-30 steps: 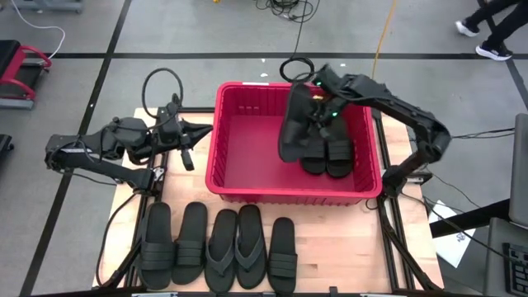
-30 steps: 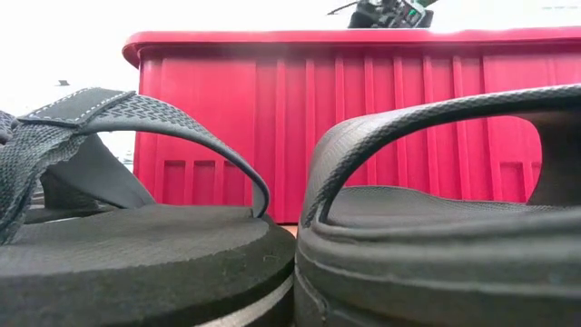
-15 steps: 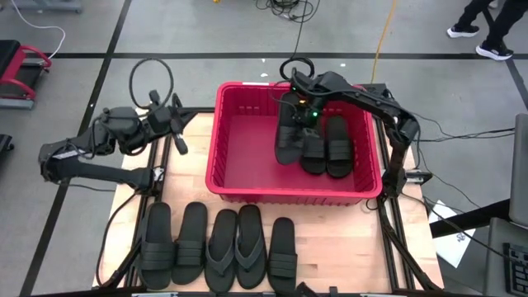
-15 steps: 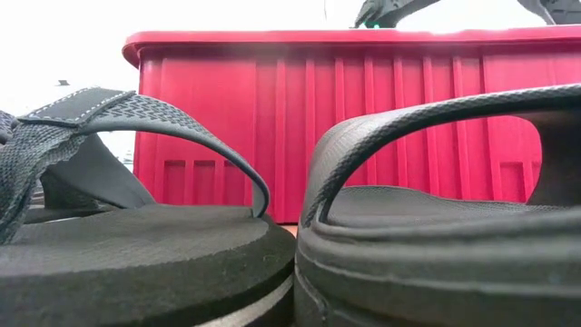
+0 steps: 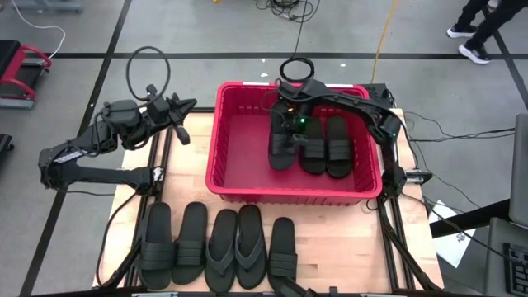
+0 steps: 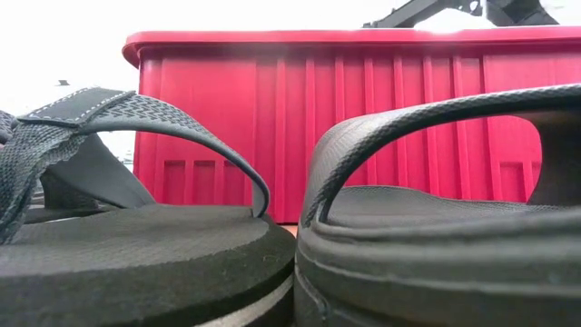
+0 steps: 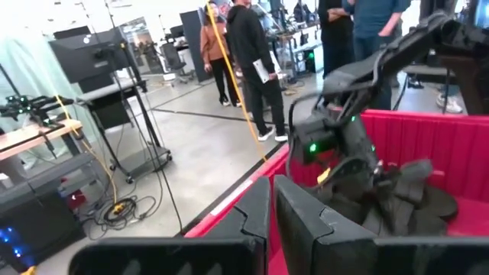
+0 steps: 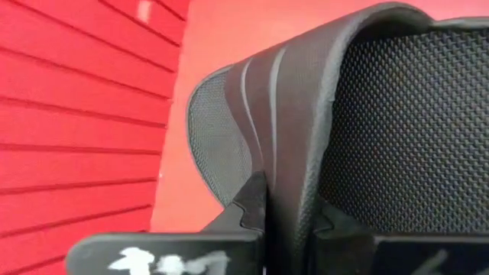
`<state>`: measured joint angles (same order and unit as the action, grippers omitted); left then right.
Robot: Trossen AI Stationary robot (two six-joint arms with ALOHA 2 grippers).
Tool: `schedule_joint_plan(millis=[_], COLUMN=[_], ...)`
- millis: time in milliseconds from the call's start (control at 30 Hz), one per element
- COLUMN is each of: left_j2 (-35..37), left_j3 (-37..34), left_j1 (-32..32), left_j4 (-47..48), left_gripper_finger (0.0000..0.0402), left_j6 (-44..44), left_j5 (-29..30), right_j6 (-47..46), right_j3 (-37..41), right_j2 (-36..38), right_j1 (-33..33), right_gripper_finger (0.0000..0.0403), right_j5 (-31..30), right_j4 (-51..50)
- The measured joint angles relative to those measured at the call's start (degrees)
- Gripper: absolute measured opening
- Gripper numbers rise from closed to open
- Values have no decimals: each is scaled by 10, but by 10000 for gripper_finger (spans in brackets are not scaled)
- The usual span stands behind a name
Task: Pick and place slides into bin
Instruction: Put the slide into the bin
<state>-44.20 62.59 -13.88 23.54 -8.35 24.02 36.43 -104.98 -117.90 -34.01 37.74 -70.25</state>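
the right claw (image 5: 290,132) has dropped lower into the bin (image 5: 247,186), still pinching a slide (image 5: 281,142) beside two placed ones; release looks near. the left claw (image 5: 180,124), fingers narrow, has pulled away.

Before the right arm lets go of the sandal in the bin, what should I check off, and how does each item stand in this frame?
1. Right gripper over the big red plastic bin: ok.
2. Black rubber sandal clamped between the right fingers: ok, shown in the right wrist view.
3. Held sandal low enough to release: cannot tell; it tilts beside the two ribbed-strap sandals already lying in the bin.
4. Bare bin floor toward the left wall for the drop: ok.
5. Left gripper outside the bin, clear of the drop: ok.
6. Five sandals left on the wooden table: ok, in a row.
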Motion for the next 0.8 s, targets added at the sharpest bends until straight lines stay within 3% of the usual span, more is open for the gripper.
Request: schedule_joint_plan(millis=[533, 800], left_j2=[0, 0], left_j3=[0, 0], left_j1=[-10, -10], left_j4=[2, 13], left_gripper_finger=[26, 26], left_j6=[13, 11], left_j5=[0, 0], right_j6=[-93, -68], right_j3=[1, 49], right_j2=[-48, -48], right_j1=[-10, -28], right_gripper_finger=[7, 7], right_j5=[30, 53], right_j4=[35, 40])
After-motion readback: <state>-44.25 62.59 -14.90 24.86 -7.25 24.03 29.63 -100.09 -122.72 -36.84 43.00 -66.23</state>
